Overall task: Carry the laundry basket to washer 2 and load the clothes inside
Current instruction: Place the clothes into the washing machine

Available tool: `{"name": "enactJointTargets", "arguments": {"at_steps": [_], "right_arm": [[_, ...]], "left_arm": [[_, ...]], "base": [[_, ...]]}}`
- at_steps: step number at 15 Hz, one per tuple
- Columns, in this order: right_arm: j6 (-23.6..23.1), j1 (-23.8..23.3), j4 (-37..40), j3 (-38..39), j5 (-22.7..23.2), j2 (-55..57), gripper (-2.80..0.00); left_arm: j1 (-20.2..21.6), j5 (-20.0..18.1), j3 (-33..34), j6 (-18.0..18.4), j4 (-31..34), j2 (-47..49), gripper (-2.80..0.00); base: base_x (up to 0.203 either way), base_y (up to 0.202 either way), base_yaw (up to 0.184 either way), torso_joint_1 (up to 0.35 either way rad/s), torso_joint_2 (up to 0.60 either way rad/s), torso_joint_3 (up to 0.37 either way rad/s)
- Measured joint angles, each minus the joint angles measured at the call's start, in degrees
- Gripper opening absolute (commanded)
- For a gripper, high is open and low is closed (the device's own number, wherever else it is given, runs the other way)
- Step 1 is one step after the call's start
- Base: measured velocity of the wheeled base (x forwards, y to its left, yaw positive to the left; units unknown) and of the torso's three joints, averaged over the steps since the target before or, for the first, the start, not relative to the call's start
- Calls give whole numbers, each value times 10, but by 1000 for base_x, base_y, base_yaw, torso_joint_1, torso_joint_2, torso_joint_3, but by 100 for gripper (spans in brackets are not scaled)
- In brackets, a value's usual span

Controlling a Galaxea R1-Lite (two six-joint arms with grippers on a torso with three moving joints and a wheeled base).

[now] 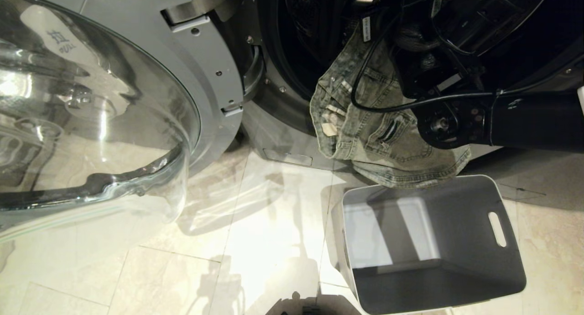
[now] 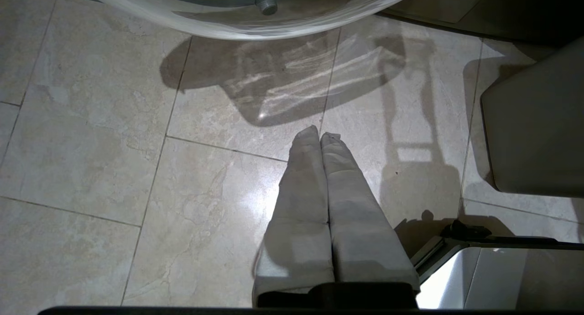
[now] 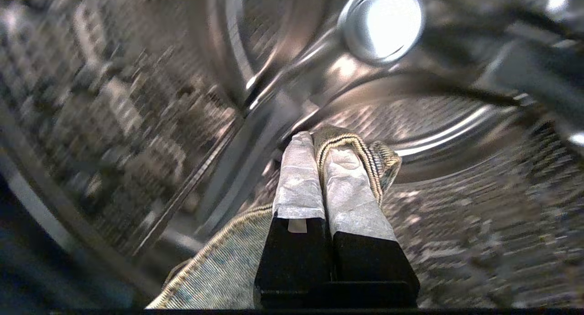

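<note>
**Denim going into the washer drum**

The right gripper is inside the drum of washer 2, its fingers pinched on the waistband seam of the clothes. Behind the hand, most of the denim hangs out over the door opening, above the empty laundry basket. Best to reach deeper before letting go, so the trailing fabric clears the rim. The left gripper hangs closed and empty above the floor tiles.

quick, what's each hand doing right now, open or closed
left hand: closed, empty, parked over the floor.
right hand: closed on the clothes, inside the drum of washer 2.
</note>
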Motion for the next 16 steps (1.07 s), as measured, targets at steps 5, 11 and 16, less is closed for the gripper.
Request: {"name": "enactJointTargets", "arguments": {"at_steps": [5,11,16], "right_arm": [[-21,0,-3,1,-4,-36,-280],[-41,7,13,0,-3,-83,-280],[-57,13,24,-1,-2,-107,-280]], "left_arm": [[0,0,0,0,0,0,-280],[0,0,0,0,0,0,-280],[0,0,0,0,0,0,-280]], "base": [[0,0,0,0,0,0],[0,0,0,0,0,0],[0,0,0,0,0,0]]}}
